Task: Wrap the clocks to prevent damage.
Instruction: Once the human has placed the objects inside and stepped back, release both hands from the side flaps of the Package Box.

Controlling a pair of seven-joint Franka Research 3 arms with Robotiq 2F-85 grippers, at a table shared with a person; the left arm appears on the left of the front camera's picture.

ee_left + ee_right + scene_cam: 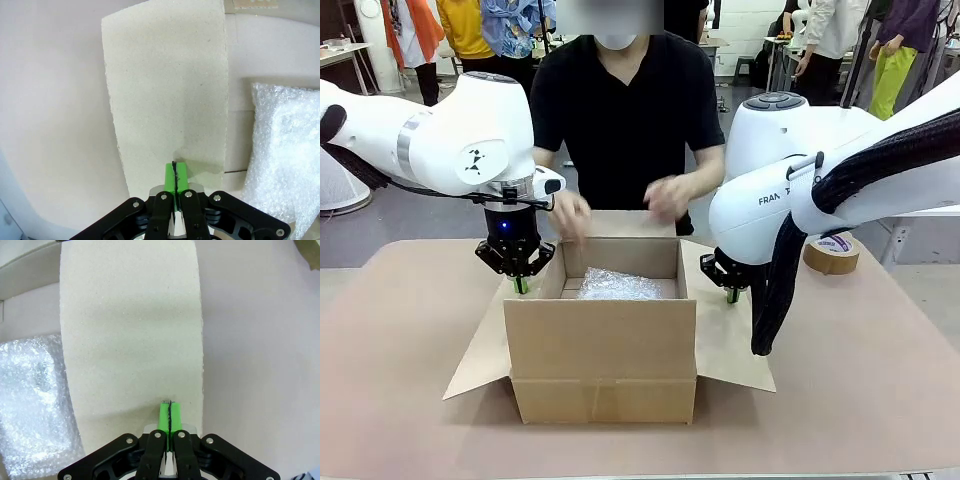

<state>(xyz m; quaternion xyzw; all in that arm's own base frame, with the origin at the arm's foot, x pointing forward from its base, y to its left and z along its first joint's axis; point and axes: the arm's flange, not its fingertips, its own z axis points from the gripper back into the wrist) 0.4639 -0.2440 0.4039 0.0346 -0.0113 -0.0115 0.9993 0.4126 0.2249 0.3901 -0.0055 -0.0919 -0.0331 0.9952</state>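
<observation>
A bubble-wrapped bundle [618, 285] lies inside an open cardboard box [605, 350] in the middle of the worktop [400, 330]. The box's side flaps splay outward. The left claw [521, 285] points down, fingers pressed together, tips on the left flap [485, 355]. The right claw [732, 295], likewise pressed together, rests its tips on the right flap [730, 340]. The person's hands [570, 213] hover over the far flap [620, 222]. A tape roll [831, 253] sits far right.

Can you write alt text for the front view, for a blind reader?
An open cardboard box holds a bubble-wrap bundle. The closed left fingers and right fingers point down at its side flaps; a person's hands hover behind.
</observation>
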